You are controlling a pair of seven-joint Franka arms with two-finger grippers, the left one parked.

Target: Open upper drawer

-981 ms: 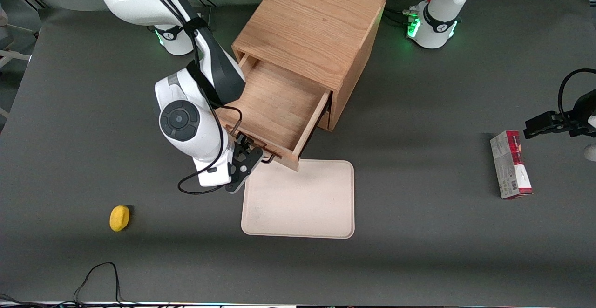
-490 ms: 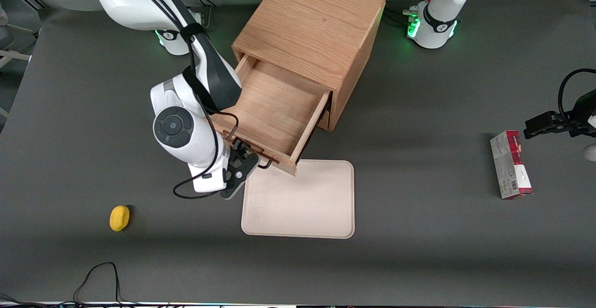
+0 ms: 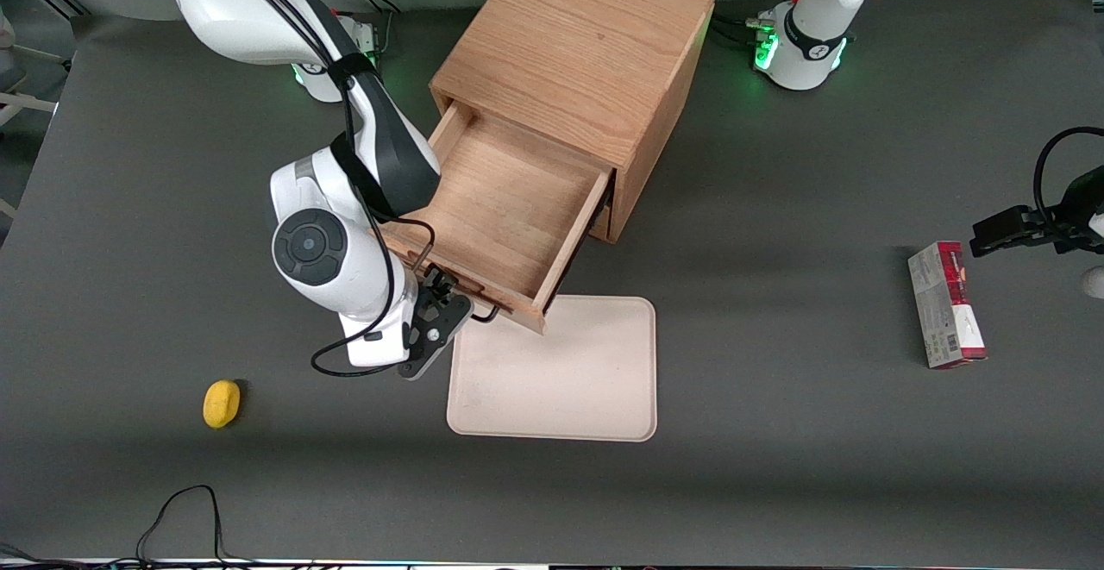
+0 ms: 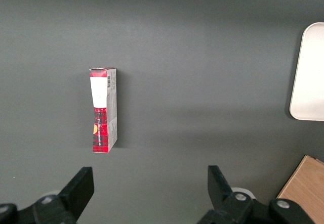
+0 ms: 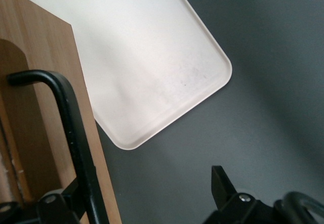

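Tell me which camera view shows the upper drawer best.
The front view: the upper drawer shows pulled far out of the cabinet, its bare tray visible, with the gripper at its handle. The right wrist view shows the drawer's front and black handle close up. The left wrist view shows none of it.

bottom drawer [image 3: 601, 218] mostly hidden, tool [image 3: 455, 292] partly hidden by wrist

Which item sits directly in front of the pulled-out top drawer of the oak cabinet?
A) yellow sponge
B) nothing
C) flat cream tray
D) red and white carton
C: the flat cream tray lies on the mat just in front of the open light-oak upper drawer, whose front corner overhangs its edge, beside the right gripper at the thin black bar handle.
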